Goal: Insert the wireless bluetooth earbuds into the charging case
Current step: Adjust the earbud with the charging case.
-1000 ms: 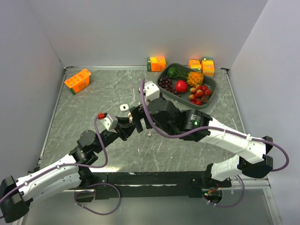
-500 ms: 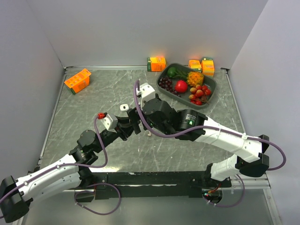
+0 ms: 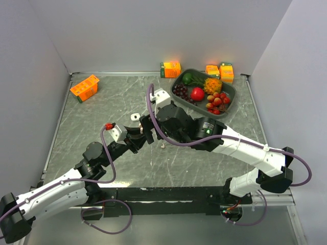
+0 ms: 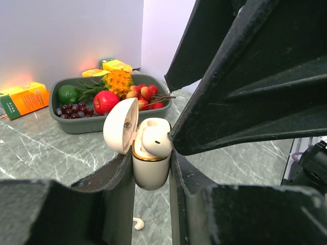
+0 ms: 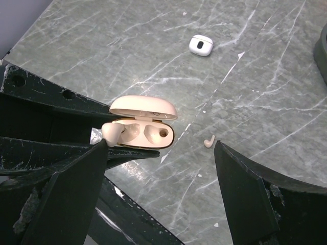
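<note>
Left hand (image 4: 152,176) clamps an open beige rounded plastic charging case (image 4: 150,158), centre frame, one beige plastic earbud (image 4: 156,140) resting inside. Right hand (image 5: 159,153) gapes wide, holding nothing. Only the right wrist view shows the case's second socket bare.

Site: I read this as a robot lab test cell | Evidence: plain pale walls (image 3: 153,30) box in a grey marbled surface (image 3: 102,102) | left arm (image 3: 56,191) and right arm (image 3: 245,148) bolted at its near edge, purple cables trailing | Props: fruit tray (image 3: 233,97), orange cartons (image 3: 170,69)
</note>
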